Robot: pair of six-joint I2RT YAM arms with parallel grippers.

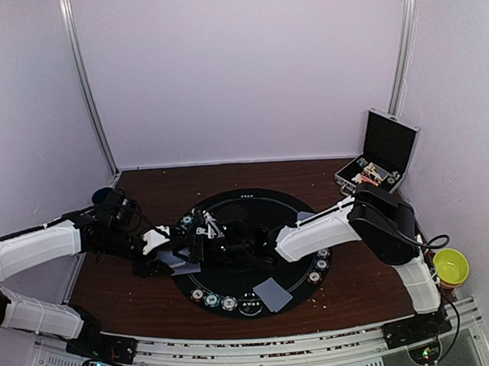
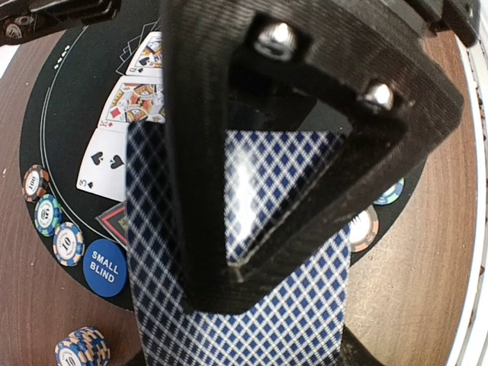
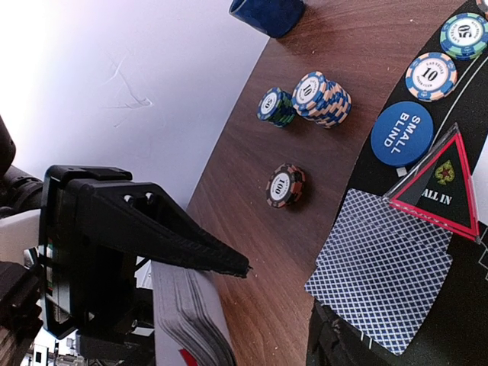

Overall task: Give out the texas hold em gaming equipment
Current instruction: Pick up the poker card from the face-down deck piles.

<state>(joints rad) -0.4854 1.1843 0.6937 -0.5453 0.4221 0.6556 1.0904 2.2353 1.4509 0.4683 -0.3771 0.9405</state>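
Observation:
My left gripper (image 1: 154, 255) (image 2: 236, 305) is shut on a deck of blue-checked playing cards (image 2: 252, 328), held at the left edge of the round black mat (image 1: 246, 203). The deck's edge (image 3: 191, 320) shows in the right wrist view. My right gripper (image 1: 217, 238) reaches across to it. Only one of its fingers (image 3: 335, 347) shows, beside two face-down cards (image 3: 381, 267). Face-up cards (image 2: 114, 145), the SMALL BLIND disc (image 3: 402, 133), the red ALL IN triangle (image 3: 442, 179) and chips (image 2: 67, 242) lie on the mat. Chip stacks (image 3: 322, 99) stand on the wood.
A blue cup (image 1: 104, 195) stands at the far left. The open black case (image 1: 378, 155) is at the back right, a yellow bowl (image 1: 450, 265) at the right edge. A face-down card (image 1: 272, 293) and chips (image 1: 211, 299) lie at the mat's near rim.

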